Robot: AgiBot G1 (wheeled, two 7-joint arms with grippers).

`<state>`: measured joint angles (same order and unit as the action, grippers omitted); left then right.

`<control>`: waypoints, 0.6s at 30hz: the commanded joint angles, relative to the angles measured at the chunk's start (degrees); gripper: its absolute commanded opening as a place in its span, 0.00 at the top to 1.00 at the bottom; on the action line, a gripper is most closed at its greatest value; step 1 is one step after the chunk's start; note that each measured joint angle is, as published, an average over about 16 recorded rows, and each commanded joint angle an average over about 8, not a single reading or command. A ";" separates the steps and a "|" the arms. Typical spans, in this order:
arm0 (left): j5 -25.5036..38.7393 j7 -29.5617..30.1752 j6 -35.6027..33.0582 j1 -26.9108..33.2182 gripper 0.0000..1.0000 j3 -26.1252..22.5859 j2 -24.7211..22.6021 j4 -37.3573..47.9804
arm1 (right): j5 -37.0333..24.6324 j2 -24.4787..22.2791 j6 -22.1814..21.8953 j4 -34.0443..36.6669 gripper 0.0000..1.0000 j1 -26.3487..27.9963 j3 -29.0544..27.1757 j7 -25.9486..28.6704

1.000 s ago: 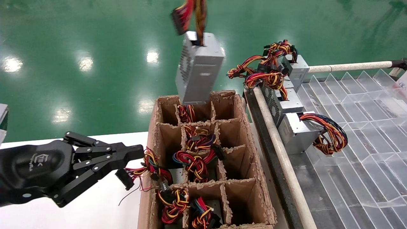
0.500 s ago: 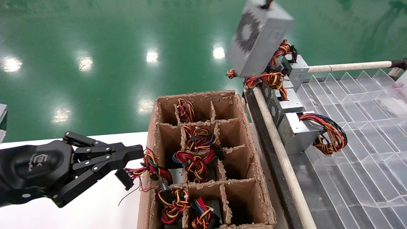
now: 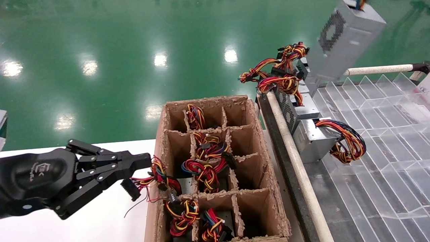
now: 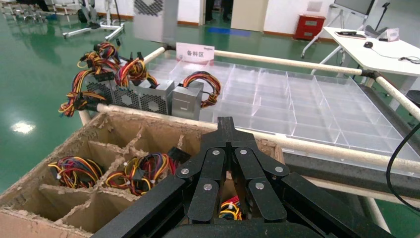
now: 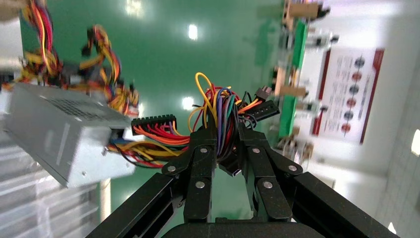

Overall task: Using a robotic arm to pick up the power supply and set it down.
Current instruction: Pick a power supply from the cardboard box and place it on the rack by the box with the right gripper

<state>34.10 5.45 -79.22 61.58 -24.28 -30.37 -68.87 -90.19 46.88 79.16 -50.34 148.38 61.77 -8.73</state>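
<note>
While the power supply [image 3: 346, 42] hangs in the air at the upper right of the head view, above the clear divided tray [image 3: 379, 141] and the units already standing along its near rail, the right gripper [image 5: 227, 133] holds it only by the wire bundle [image 5: 218, 111]: the right wrist view shows both black fingers pinched on the coloured wires, with the grey box dangling to one side, tilted, fan grille facing the head camera. Judgement: the metal case looks rigid and fairly heavy, while the harness is soft and flexible, so the load can swing and twist under the grip; slow transport and a gentle lowering seem advisable. Wires could slide through the pads or strain at the case exit; a hold close to where the bundle leaves the box would reduce pendulum motion, and a grasp across the case walls would be stiffer if the jaw span allows, which cannot be judged here. The left gripper [image 3: 136, 164] stays high over the white table [image 3: 100, 222] beside the cardboard crate [image 3: 262, 151], fingers pressed together with the tips touching, next to a loose connector at the crate's left wall; it looks idle.
</note>
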 commanded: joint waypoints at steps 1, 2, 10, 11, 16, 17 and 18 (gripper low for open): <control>0.00 0.00 0.00 0.00 1.00 0.00 0.00 0.00 | -0.97 -1.00 -0.34 -0.68 1.00 -0.19 0.31 0.79; 0.00 0.00 0.00 0.00 1.00 0.00 0.00 0.00 | -1.21 -1.50 -0.50 -0.59 1.00 -0.36 0.37 0.95; 0.00 0.00 0.00 0.00 1.00 0.00 0.00 0.00 | -3.26 -4.36 -2.10 1.73 1.00 -2.74 1.35 1.10; 0.00 0.00 0.00 0.00 1.00 0.00 0.00 0.00 | -3.82 -4.48 -2.57 2.01 1.00 -3.14 1.61 1.15; 0.00 0.00 0.00 0.00 1.00 0.00 0.00 0.00 | -6.23 -4.38 -5.11 2.56 1.00 -5.72 2.92 1.89; 0.00 0.00 0.00 0.00 1.00 0.00 0.00 0.00 | -6.60 -4.22 -5.59 2.56 1.00 -6.31 3.17 2.06; 0.00 0.00 0.00 0.00 1.00 0.00 0.00 0.00 | -6.87 -4.01 -6.05 2.57 1.00 -6.96 3.41 2.27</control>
<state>34.10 5.45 -79.22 61.58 -24.28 -30.37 -68.87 -96.51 43.08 73.37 -47.55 141.26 65.06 -6.56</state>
